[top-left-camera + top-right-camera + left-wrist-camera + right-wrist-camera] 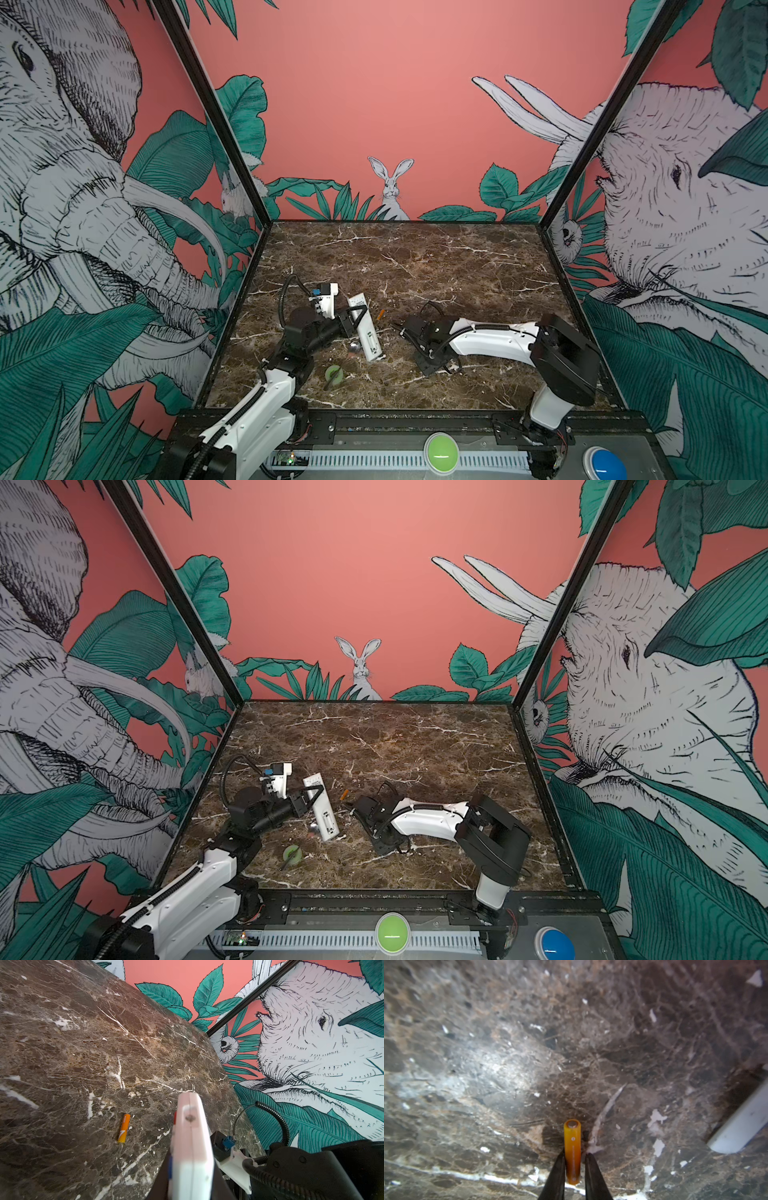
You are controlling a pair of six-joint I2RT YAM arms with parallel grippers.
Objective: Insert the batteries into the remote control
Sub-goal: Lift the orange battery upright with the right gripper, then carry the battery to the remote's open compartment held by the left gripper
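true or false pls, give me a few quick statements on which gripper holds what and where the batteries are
1. The left gripper is shut on the long white plastic remote control. True.
2. A slim orange battery lies loose on the brown marble table. True.
3. That loose battery touches the remote. False: it lies beside the remote, with bare table between them.
4. The right gripper is empty. False: it is shut on a second orange battery.
5. Both grippers hold the remote. False: only the left one does.
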